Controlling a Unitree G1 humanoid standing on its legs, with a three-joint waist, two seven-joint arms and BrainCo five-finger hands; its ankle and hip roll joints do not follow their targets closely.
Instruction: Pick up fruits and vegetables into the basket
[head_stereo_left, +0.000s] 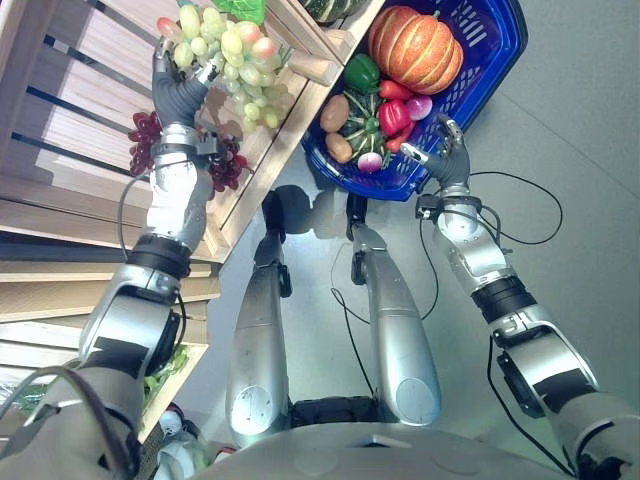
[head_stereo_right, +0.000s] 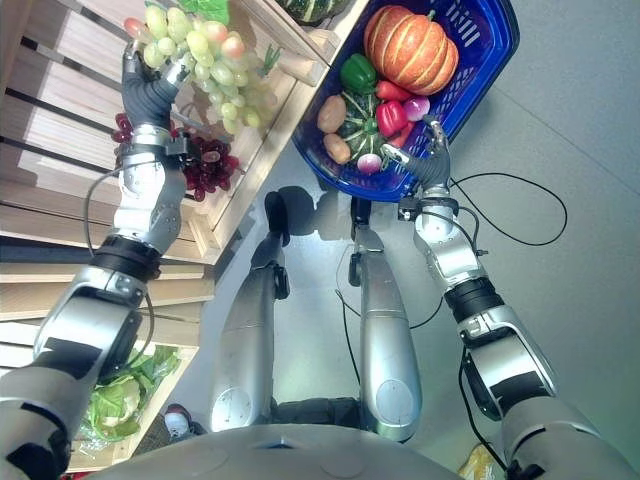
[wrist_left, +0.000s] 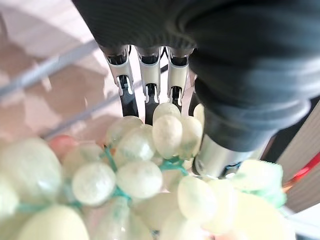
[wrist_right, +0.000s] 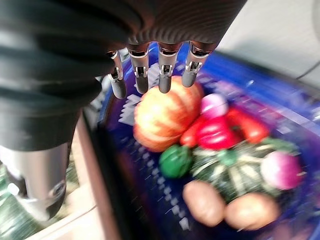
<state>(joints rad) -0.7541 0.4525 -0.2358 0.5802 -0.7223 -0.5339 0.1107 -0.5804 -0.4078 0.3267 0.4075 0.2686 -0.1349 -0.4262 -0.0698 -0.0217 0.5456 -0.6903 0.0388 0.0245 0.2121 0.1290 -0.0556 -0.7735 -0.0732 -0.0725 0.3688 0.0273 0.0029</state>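
Left hand (head_stereo_left: 178, 75) at eleven o'clock in the left eye view, fingers curled around a bunch of green grapes (head_stereo_left: 235, 55) above a slatted wooden crate (head_stereo_left: 85, 110). Grape bunch lying long-axis from ten towards four o'clock. Closer in the left wrist view: dark-tipped fingers (wrist_left: 148, 82) and thumb wrapped against the pale grapes, teal stem between. Dark red grapes (head_stereo_left: 145, 140) just beside the left wrist. Right hand (head_stereo_left: 445, 150) at the near rim of the blue basket (head_stereo_left: 490, 60), at one o'clock; fingers relaxed and empty in the right wrist view. Inside the basket: pumpkin (head_stereo_left: 415, 48), green pepper (head_stereo_left: 361, 72), red peppers (head_stereo_left: 395, 115), potatoes (head_stereo_left: 334, 113).
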